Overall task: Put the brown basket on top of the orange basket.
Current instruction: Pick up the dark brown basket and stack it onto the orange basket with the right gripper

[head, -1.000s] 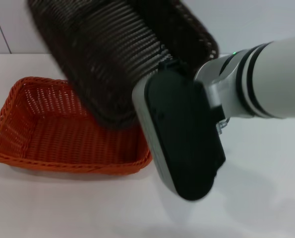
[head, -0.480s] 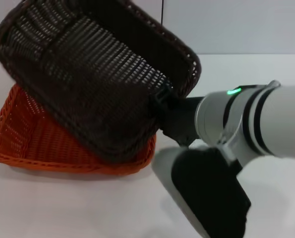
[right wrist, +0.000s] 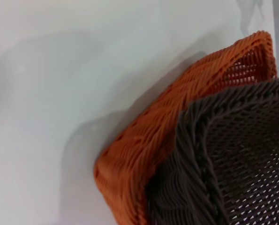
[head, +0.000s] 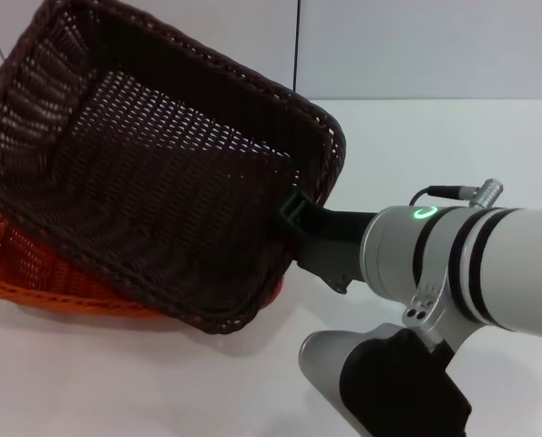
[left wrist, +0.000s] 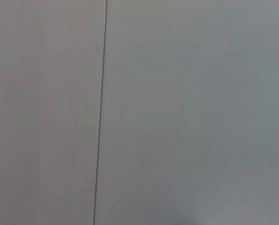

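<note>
The right gripper (head: 293, 211) has its fingers clamped on the right rim of the brown basket (head: 152, 173), which hangs tilted over the orange basket (head: 34, 273) near the left edge of the white tabletop (head: 453, 146), covering most of it.

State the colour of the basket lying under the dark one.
Bright orange: the orange basket shows best in the right wrist view, beneath the brown basket.
</note>
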{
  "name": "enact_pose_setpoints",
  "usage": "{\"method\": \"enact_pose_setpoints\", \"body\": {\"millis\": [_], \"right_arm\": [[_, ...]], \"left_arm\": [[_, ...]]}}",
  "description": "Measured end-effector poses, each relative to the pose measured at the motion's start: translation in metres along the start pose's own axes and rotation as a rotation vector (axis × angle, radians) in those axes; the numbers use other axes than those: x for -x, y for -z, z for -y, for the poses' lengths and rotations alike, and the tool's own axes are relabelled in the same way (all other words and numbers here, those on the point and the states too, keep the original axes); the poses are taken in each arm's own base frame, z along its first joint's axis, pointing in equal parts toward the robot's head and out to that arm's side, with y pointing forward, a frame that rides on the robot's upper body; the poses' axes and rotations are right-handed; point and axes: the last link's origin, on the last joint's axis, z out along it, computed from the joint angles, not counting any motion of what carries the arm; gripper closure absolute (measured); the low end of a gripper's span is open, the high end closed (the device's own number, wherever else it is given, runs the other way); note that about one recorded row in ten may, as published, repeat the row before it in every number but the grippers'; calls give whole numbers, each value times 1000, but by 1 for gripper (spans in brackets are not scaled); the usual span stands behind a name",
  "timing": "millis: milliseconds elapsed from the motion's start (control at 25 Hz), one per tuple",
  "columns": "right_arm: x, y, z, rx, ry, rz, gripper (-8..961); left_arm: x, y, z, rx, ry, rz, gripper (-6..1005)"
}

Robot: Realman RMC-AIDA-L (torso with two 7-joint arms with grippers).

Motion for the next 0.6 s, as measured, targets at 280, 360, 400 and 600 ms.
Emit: {"method": "enact_pose_setpoints", "body": {"millis": [280, 360, 400, 600], "right_arm": [[2, -4, -1, -18, 4, 4, 773], [3, -5, -2, -18, 9, 7, 772], [3, -6, -3, -16, 17, 8, 771], [3, -9, -6, -16, 60, 8, 768]], "left_arm": [[1, 1, 0, 2, -1, 8, 215], [1, 1, 0, 3, -1, 8, 215], [2, 1, 0, 4, -2, 9, 215], [2, 1, -1, 9, -3, 10, 215]]}}
